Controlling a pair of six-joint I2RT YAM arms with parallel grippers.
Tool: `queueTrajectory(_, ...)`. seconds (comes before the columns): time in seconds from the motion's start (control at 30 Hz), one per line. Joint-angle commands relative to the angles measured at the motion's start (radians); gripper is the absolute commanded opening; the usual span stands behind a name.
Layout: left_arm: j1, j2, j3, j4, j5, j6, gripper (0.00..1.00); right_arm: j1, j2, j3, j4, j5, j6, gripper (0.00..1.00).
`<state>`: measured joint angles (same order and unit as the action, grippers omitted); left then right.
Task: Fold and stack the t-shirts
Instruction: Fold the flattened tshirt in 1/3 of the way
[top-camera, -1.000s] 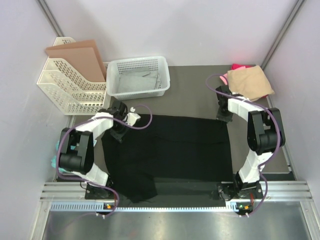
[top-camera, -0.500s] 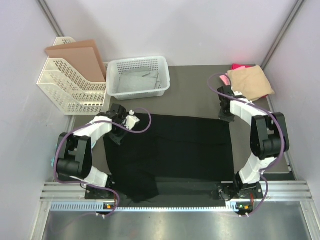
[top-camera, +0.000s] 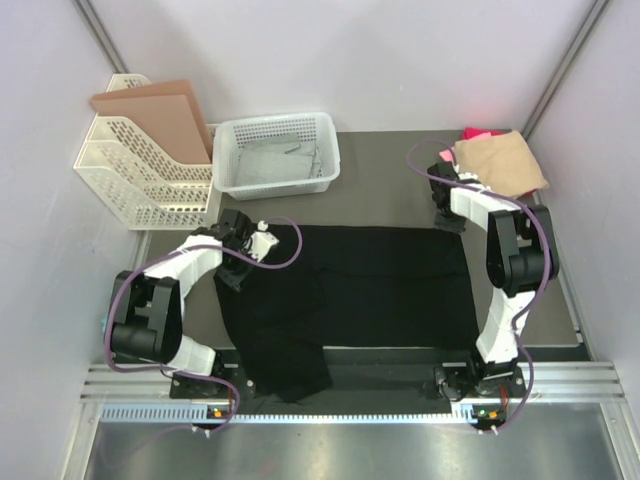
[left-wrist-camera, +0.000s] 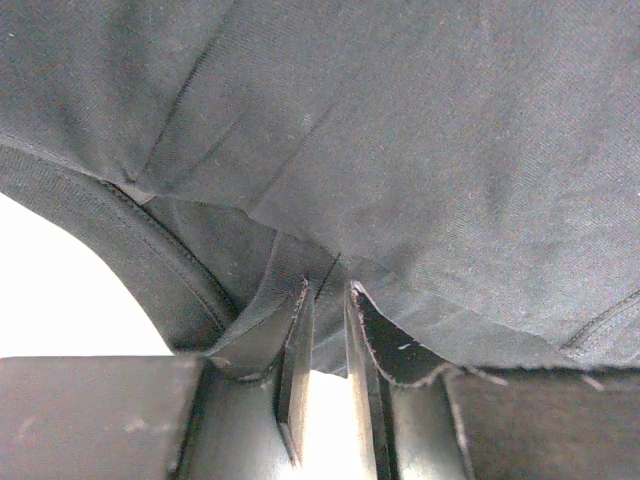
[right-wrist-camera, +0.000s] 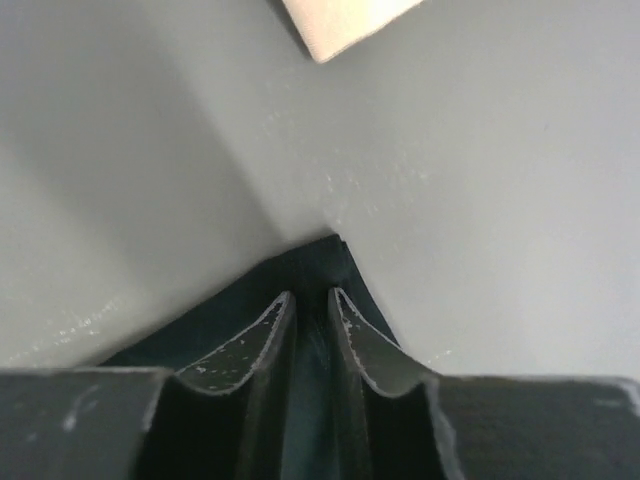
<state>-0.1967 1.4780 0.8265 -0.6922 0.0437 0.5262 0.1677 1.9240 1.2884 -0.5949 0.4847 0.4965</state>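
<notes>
The large black t-shirt (top-camera: 380, 290) lies spread across the middle of the table, its near left part bunched toward the front edge. My left gripper (top-camera: 238, 268) is at the shirt's far left edge. In the left wrist view that gripper (left-wrist-camera: 327, 288) stands slightly open over the black cloth (left-wrist-camera: 400, 130), which lies beneath its fingers. My right gripper (top-camera: 447, 215) is at the shirt's far right corner. In the right wrist view it (right-wrist-camera: 310, 295) stands slightly open over that corner (right-wrist-camera: 325, 255), which lies flat. The tan t-shirt (top-camera: 500, 165) lies folded at the far right on the pink one (top-camera: 478, 133).
A white mesh basket (top-camera: 278, 155) stands at the back centre. Left of it is a white file rack (top-camera: 140, 180) holding brown cardboard sheets (top-camera: 160, 110). Walls close in both sides. The dark mat (top-camera: 385, 185) shows behind the shirt.
My right gripper moved away, pulling the shirt's far right corner out flat, then parted its jaws. The shirt's near left part slid rightward. My left gripper barely moved.
</notes>
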Motion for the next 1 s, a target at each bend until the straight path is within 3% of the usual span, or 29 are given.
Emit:
queueTrajectory(0.0,0.006,-0.042,-0.018,0.014,0.007,0.001,0.25,-0.007,0.064,0.100,0.006,0.051,-0.016,0.27)
queueTrajectory(0.1,0.006,-0.044,-0.023,0.014,0.002,0.004,0.25,-0.007,0.096,0.144,-0.003,0.049,-0.026,0.34)
queueTrajectory(0.33,0.006,-0.035,-0.047,0.051,-0.036,0.017,0.25,-0.007,0.145,0.245,-0.052,0.054,-0.027,0.39)
queueTrajectory(0.47,0.020,0.047,0.012,0.098,-0.113,0.015,0.25,-0.007,0.139,0.279,-0.082,0.086,-0.016,0.51)
queueTrajectory(0.7,0.117,0.195,0.190,0.094,-0.154,0.041,0.24,0.004,-0.069,0.198,-0.115,0.048,0.014,0.56)
queueTrajectory(0.8,0.125,0.173,0.206,0.097,-0.156,0.037,0.23,0.036,-0.204,0.073,-0.108,0.034,0.028,0.57)
queueTrajectory(0.97,0.123,0.050,0.189,-0.038,-0.016,0.043,0.25,0.145,-0.455,-0.151,-0.121,-0.020,0.065,0.58)
